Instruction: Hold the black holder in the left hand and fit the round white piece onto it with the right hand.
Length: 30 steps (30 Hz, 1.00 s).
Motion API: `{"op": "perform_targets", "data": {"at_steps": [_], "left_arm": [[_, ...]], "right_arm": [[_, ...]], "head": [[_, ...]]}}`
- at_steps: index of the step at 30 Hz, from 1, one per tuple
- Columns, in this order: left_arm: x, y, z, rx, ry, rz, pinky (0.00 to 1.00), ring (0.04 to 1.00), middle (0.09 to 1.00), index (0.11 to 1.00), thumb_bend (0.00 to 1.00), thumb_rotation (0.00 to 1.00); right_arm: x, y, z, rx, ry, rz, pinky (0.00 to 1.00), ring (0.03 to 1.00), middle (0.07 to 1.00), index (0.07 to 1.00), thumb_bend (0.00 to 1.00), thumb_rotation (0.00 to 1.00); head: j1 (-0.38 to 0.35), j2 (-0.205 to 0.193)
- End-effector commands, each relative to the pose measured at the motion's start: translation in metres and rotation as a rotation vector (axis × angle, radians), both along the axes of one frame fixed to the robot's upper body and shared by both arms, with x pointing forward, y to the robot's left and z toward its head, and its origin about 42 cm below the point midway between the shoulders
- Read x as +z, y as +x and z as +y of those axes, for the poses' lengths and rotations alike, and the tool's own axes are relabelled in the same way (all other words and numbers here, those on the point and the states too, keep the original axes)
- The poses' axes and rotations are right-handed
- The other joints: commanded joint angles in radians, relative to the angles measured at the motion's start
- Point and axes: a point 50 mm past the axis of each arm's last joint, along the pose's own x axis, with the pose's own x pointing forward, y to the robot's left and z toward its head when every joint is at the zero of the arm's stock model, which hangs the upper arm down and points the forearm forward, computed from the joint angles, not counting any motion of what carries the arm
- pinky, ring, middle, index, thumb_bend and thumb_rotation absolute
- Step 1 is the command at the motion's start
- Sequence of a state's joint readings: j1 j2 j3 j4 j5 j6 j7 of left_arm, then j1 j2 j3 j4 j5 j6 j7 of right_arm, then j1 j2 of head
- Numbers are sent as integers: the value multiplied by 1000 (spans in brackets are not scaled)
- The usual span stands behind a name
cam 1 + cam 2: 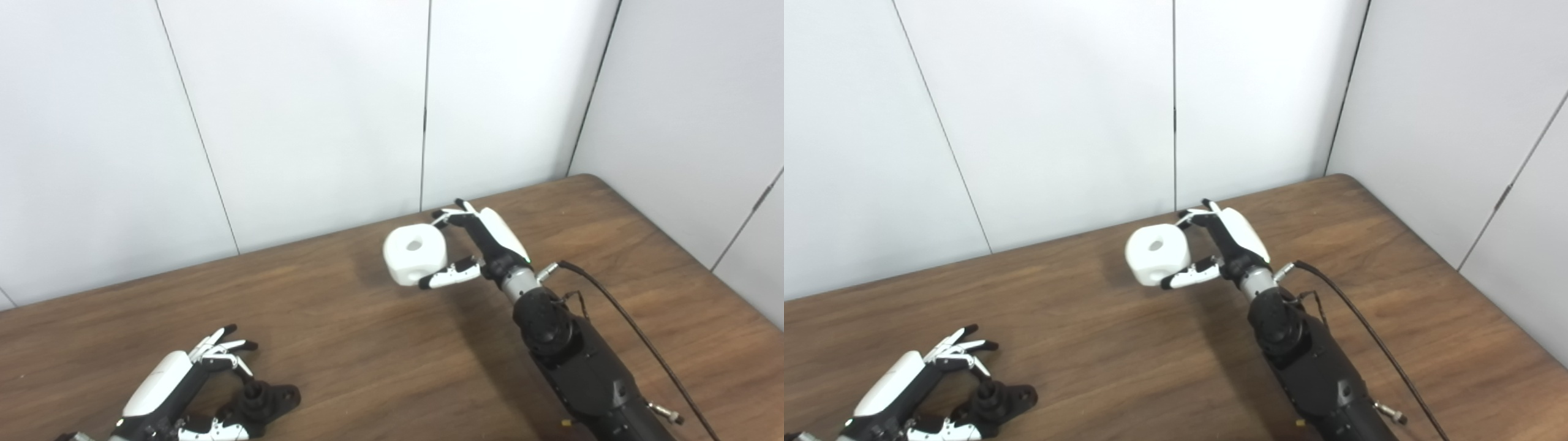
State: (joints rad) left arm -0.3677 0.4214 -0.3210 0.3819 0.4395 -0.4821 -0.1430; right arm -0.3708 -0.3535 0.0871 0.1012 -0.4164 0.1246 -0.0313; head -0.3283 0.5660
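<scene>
The black holder (264, 401) is held in my left hand at the front left, its short post pointing up. My left hand (174, 383) grips it between fingers and thumb; the fingers (220, 346) reach over its far side and the thumb lies along its near side. The round white piece (415, 252), with a hole in its top face, hangs above the table's middle. My right hand (484, 245) is shut on it from the right, fingers behind and thumb in front. In the right eye view the piece (1157, 253) casts a shadow to its left.
A black cable (637, 337) runs from the right wrist along the forearm toward the front right. White wall panels (306, 122) stand directly behind the table's far edge, and the table's rounded right corner (588, 179) meets the side wall.
</scene>
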Motion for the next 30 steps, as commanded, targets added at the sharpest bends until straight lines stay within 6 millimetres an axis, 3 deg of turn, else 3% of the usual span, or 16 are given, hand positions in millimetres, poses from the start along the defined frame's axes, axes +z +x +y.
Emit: {"op": "perform_targets", "data": {"at_steps": [1, 16, 30], "left_arm": [[-7, 4, 8, 20, 81, 23, 1000, 1000, 855, 483, 522, 45], [-17, 6, -2, 14, 94, 36, 1000, 1000, 864, 483, 523, 48], [-19, 1, -18, 12, 93, 41, 1000, 1000, 865, 483, 523, 50]], "right_arm": [[26, 2, 14, 64, 12, -88, 1000, 1000, 838, 484, 518, 154], [30, -15, 84, 283, 122, -88, 1000, 1000, 835, 483, 520, 152], [18, -28, 120, 388, 199, -39, 1000, 1000, 837, 483, 519, 147]], "head": [[3, 1], [72, 5], [222, 24]]}}
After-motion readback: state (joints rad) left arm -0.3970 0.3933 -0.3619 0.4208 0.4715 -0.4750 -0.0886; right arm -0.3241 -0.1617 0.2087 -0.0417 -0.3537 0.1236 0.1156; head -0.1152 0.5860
